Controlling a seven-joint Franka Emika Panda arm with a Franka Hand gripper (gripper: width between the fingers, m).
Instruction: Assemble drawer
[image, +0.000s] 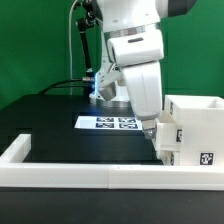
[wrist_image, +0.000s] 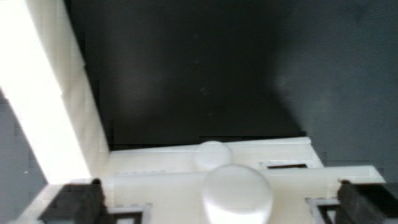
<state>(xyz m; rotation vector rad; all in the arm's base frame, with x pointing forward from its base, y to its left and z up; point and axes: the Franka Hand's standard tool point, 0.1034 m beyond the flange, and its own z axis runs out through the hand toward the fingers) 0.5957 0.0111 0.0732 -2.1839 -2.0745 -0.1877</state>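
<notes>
The tall white case (image: 197, 128) stands at the exterior view's right, with black-and-white tags on its near faces. My gripper (image: 155, 138) hangs low against the case's left side. In the wrist view a white tray (wrist_image: 160, 168) with a rounded knob (wrist_image: 233, 190) lies between my fingers. The dark fingertips (wrist_image: 73, 201) stand wide apart at both sides of it, so the gripper (wrist_image: 217, 205) is open. I cannot tell whether the pads touch the tray. In the exterior view the tray sticks out of the case just right of my hand.
The long white rail (image: 90, 176) edges the table's front and turns back at the exterior view's left (image: 20, 148); it also shows in the wrist view (wrist_image: 43, 80). The marker board (image: 108, 123) lies behind my gripper. Black table (wrist_image: 196, 70) stretches beyond the tray.
</notes>
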